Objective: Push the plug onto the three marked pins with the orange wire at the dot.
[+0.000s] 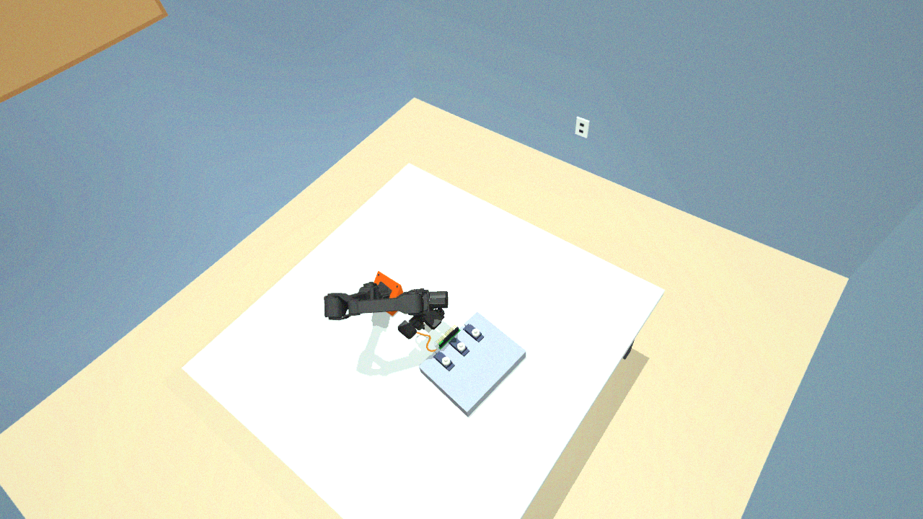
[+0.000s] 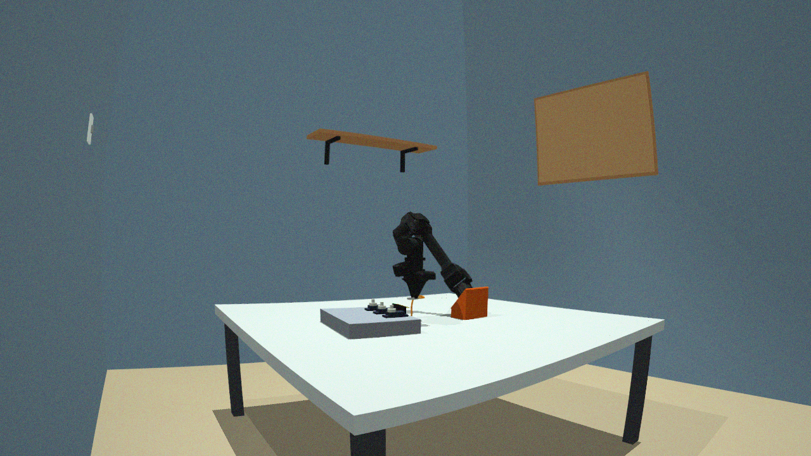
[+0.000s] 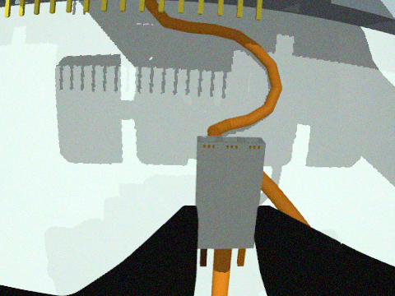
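My gripper [image 3: 225,219] [image 2: 416,297] is shut on the grey flat plug [image 3: 230,189], raised above the table. In the wrist view, the plug's hole end faces the metal pins [image 3: 181,7] at the top edge, with a gap between and roughly square to the row. A dark brown wire leaves its rear at the left, an orange one in the middle. The orange lead [image 3: 276,78] [image 1: 428,343] [image 2: 412,309] curves from the pin row past the plug's front. The pale holder [image 1: 484,377] [image 2: 385,328] carries the pin header [image 1: 448,337]. The marked band and dot are hidden or too small to tell.
Three dark servos with white hubs sit on the holder, including the middle one [image 1: 461,347] and a near one [image 1: 445,360]. The orange arm base [image 1: 389,282] [image 2: 477,303] stands on the white table [image 1: 309,387] [image 2: 481,363]. Arm shadows cross the table below the plug.
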`<action>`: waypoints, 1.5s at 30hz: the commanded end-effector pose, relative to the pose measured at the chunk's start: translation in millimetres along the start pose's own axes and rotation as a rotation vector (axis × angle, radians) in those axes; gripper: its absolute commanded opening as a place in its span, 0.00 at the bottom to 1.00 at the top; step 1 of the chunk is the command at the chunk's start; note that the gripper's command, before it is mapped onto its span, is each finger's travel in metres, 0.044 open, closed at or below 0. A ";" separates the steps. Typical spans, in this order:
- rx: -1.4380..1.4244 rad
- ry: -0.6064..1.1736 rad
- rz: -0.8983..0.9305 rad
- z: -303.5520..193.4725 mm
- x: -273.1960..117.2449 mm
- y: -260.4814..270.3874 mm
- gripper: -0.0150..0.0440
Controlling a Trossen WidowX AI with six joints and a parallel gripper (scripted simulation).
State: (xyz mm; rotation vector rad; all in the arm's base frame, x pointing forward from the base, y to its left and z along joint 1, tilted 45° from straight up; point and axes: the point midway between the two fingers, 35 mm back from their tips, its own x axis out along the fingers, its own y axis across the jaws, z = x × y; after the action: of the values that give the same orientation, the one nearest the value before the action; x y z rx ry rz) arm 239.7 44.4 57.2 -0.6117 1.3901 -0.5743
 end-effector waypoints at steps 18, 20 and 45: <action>0.044 0.000 -0.007 31.4 17.1 -6.3 0.25; 0.045 0.000 -0.007 32.5 17.2 -6.3 0.25; 0.045 -0.001 -0.006 45.2 16.9 -5.1 0.25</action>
State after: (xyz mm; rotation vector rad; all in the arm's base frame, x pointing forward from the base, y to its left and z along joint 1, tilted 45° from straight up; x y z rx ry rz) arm 282.9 31.4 50.5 -0.5774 1.3746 -0.6100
